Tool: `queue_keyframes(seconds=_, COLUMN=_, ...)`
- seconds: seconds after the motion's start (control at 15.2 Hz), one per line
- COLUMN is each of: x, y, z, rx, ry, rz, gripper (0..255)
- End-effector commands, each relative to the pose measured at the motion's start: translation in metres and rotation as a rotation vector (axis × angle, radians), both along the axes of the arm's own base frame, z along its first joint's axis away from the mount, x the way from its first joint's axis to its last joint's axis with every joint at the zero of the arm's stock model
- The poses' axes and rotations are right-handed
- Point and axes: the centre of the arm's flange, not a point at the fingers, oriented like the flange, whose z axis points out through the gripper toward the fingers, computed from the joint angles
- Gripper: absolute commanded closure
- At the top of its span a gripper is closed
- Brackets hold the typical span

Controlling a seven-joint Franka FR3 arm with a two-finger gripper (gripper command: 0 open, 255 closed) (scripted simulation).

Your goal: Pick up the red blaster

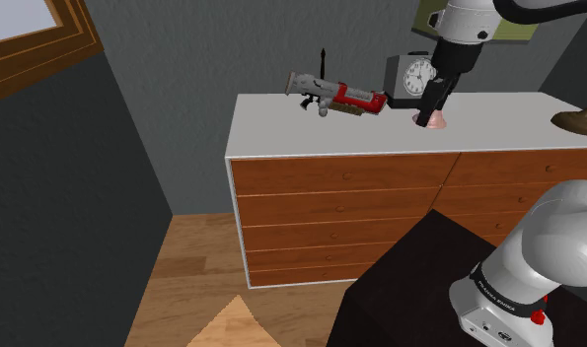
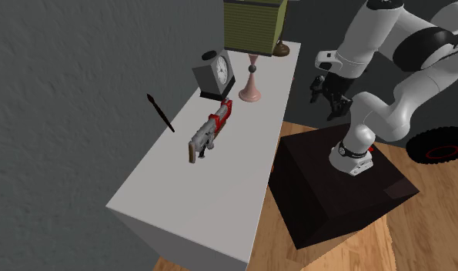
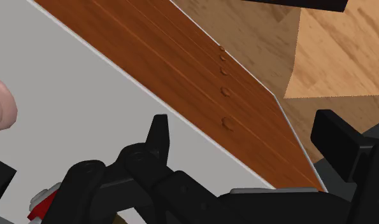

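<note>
Red blaster [image 1: 345, 97] lies flat on the white top of the dresser [image 1: 281, 128], apart from the gripper [image 1: 431, 104]. The gripper hangs above the dresser's front edge, its fingers spread with nothing between them. Closest to it stands a pink stand [image 1: 428, 120], with a small clock [image 1: 416, 76] just behind that. Past the clock lies the blaster, and farthest from the gripper a thin black stick [image 1: 323, 64] rises beside the wall.
</note>
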Motion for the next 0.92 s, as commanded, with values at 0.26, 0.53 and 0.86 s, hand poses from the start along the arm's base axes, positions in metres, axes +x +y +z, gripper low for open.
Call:
queue_keyframes(seconds=0.26, x=0.036, y=-0.037, z=-0.009, rx=0.034, ry=-0.031, rz=0.096, gripper=0)
queue_keyframes(seconds=0.53, x=0.075, y=-0.071, z=-0.018, rx=0.067, ry=-0.061, rz=0.191, gripper=0)
queue_keyframes(seconds=0.86, x=0.129, y=-0.106, z=-0.029, rx=0.11, ry=-0.099, rz=0.311, gripper=0)
